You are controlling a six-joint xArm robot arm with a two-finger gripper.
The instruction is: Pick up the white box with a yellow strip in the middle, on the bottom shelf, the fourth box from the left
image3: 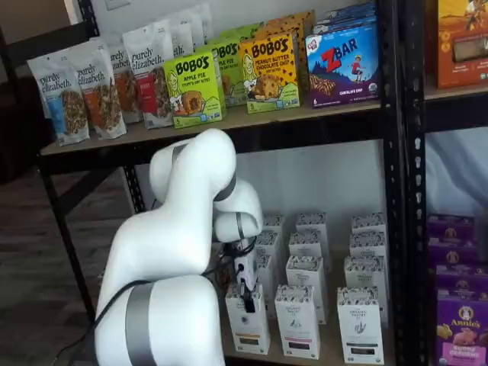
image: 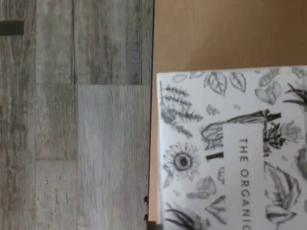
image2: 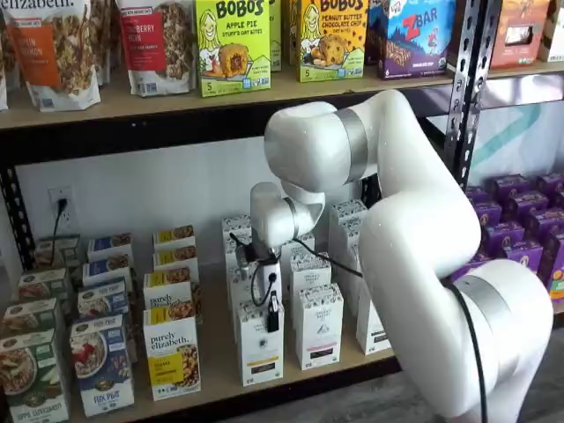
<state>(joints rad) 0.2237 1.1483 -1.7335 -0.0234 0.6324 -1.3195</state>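
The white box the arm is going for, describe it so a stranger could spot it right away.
Look at the bottom shelf, at the front row of tall white cartons. The white box stands right under the gripper, just right of the granola boxes. Its lower strip is yellowish, while the neighbouring white carton has a darker one.

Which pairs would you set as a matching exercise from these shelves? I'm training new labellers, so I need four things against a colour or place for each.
Things:
1. white box
2. Bobo's apple pie box
3. Z Bar box
4. Annie's boxes

Colour or place:
A. green and yellow front
B. bottom shelf, just behind the black fingers in a shelf view
C. purple, in the bay to the right
D. blue front

Pairs: 1-B, 2-A, 3-D, 4-C
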